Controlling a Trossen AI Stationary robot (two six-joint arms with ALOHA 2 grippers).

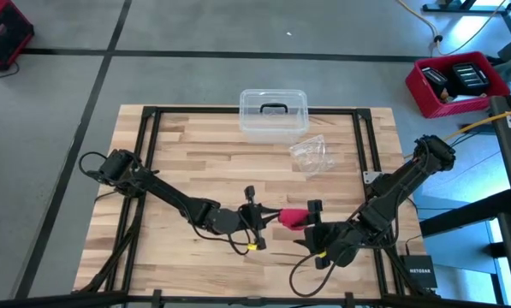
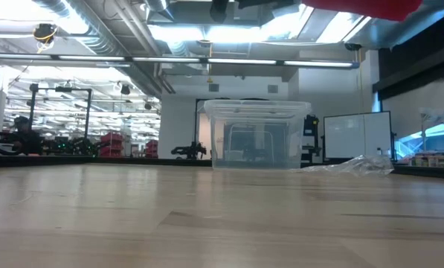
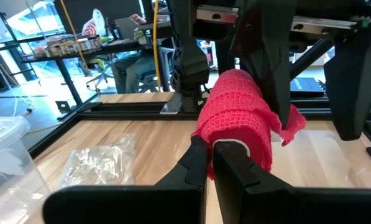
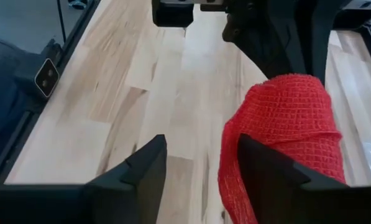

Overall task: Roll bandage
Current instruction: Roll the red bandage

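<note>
Left tool (image 3: 211, 163) pinches the red bandage (image 3: 238, 115) roll; right tool (image 4: 201, 163) stands apart beside it

A clear plastic box with a dark handle (image 1: 273, 112) stood at the far edge of the pale wooden table (image 1: 195, 162) — a crinkled clear plastic wrapper (image 1: 311, 154) lay near it. Off the table sat two red bins (image 1: 457, 82) — one at each far corner.

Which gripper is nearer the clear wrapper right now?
Right. The right gripper sits below the wrapper, open beside the bandage; the left gripper, shut on the bandage, is farther left.
</note>
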